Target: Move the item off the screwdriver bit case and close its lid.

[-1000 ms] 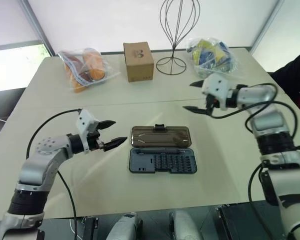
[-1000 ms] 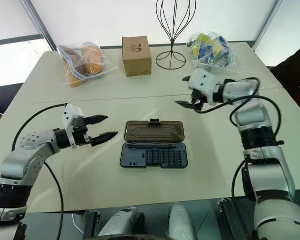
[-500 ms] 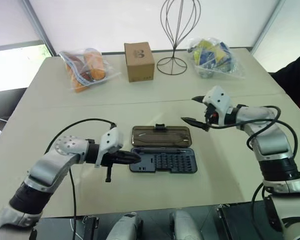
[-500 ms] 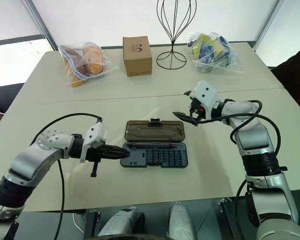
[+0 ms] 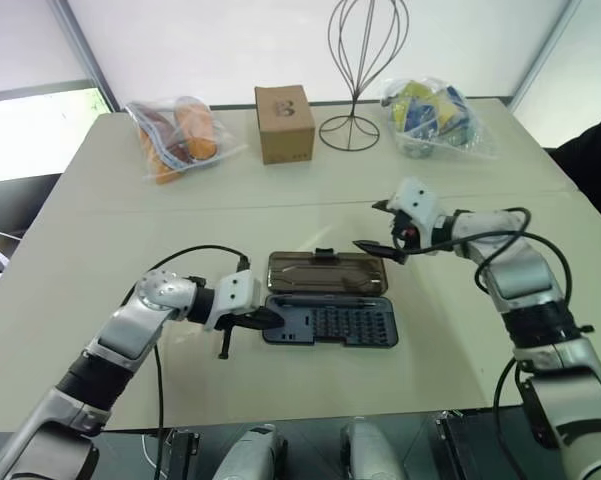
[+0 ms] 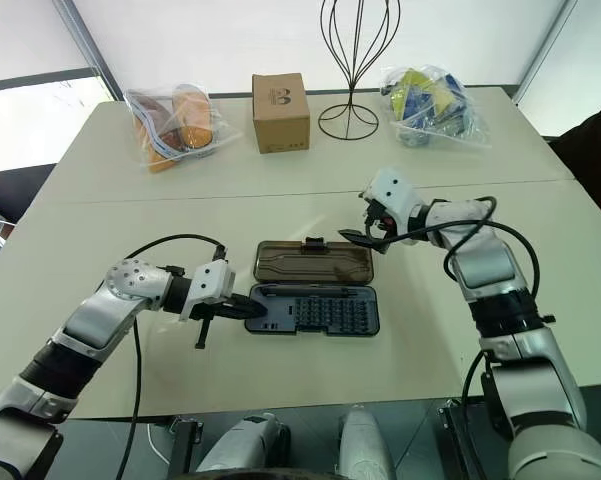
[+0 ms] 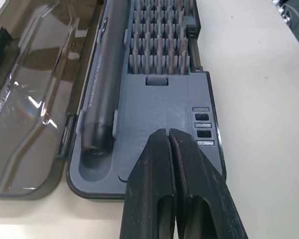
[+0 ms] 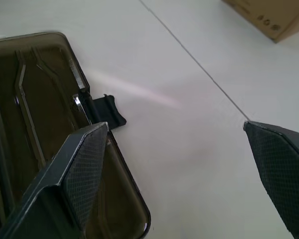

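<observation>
**A:** Firstly, operator, what is hard to make out?

**B:** You will find the contents of the two clear bags uncertain: the bag with orange items [image 5: 175,140] at the table's far left, the bag with blue and yellow items [image 5: 432,115] at far right. The top of the wire stand [image 5: 358,75] is cut off by the frame. The small bits [image 7: 159,42] cannot be told apart.

**A:** Item one, the task's thing?

**B:** The screwdriver bit case [image 5: 330,320], centre of the cream table [image 5: 100,250], near your edge. Flat, rectangular, dark grey-blue plastic; rows of bits upright in the tray, one long dark driver handle [image 7: 102,89] lying in a groove along the hinge side. The lid [image 5: 325,272], smoky-brown translucent plastic with moulded ridges, lies flat open on the far side; black latch tab [image 5: 323,252] at its far edge.

**A:** Claws?

**B:** Your left gripper [image 7: 169,137]: fingers pressed together, empty, tips over the case's left end. Your right gripper [image 5: 377,226]: fingers spread wide, empty, above the lid's right far corner.

**A:** Remainder?

**B:** One brown cardboard box [image 5: 284,122], far side.
</observation>
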Robot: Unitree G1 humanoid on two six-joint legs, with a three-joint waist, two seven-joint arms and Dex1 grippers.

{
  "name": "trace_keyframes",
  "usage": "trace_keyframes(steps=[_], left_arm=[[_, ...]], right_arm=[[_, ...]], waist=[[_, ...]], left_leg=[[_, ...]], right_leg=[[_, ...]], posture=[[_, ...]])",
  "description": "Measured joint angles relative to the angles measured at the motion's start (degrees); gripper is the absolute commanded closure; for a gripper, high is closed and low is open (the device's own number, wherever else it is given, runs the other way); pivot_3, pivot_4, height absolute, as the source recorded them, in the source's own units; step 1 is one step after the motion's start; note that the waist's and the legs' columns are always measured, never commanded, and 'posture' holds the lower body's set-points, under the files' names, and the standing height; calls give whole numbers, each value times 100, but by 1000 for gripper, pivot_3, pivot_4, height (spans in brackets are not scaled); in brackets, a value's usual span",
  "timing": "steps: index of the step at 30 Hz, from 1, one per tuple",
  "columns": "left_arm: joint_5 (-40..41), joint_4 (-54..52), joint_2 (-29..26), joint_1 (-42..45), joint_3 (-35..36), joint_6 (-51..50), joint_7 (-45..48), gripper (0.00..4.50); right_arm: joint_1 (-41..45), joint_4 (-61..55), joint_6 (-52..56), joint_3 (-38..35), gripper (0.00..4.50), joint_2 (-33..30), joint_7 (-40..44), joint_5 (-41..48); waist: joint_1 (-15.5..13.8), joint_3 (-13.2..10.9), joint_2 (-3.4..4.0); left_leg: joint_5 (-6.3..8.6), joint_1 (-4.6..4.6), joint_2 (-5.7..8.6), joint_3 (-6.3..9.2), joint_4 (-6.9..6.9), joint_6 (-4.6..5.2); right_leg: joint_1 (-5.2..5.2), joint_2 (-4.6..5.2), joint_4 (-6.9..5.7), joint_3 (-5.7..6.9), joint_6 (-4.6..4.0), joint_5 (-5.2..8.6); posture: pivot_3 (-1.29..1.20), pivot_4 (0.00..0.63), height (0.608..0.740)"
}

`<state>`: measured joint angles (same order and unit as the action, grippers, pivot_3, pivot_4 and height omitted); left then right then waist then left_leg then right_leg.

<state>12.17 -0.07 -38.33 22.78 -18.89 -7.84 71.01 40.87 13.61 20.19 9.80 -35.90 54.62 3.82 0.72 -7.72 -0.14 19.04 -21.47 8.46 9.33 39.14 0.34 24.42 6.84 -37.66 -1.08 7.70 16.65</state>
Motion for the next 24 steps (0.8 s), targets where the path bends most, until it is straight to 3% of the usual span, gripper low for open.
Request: trace_keyframes(steps=[7,10,16,17,24], left_arm=[[-108,99,140,0,-9,233,-106,4422],[-147,108,235,-20,6,247,-204,4500],[-148,66,361,-125,64,196,-434,4500],[-148,36,373,-151,64,190,-476,4500],[-147,-26,407,-268,163,36,-639,4500]], right_arm=[[935,1904,-677,579,0,328,753,-361],[1103,2431,-788,684,857,358,1158,-418],[1241,3114,-1042,776,4079,473,1570,-586],[1293,3163,-1124,793,4426,476,1620,-632],[1465,3708,-1937,882,4426,564,1741,-972]], waist=[[7,0,0],[6,1,0],[48,4,2],[50,4,2],[54,33,-18]], left_leg=[[0,0,0,2,-1,0],[0,1,0,3,0,0],[0,4,-1,2,-1,0],[0,5,-1,2,-1,0],[0,17,-5,3,0,-1]], right_leg=[[0,0,-1,2,0,0],[-1,-1,-2,3,0,0],[1,-1,-6,3,0,0],[1,-1,-9,3,0,0],[-7,-4,-16,4,0,0]], posture=[[0,150,740],[0,150,740],[0,150,740],[0,150,740],[0,150,740]])
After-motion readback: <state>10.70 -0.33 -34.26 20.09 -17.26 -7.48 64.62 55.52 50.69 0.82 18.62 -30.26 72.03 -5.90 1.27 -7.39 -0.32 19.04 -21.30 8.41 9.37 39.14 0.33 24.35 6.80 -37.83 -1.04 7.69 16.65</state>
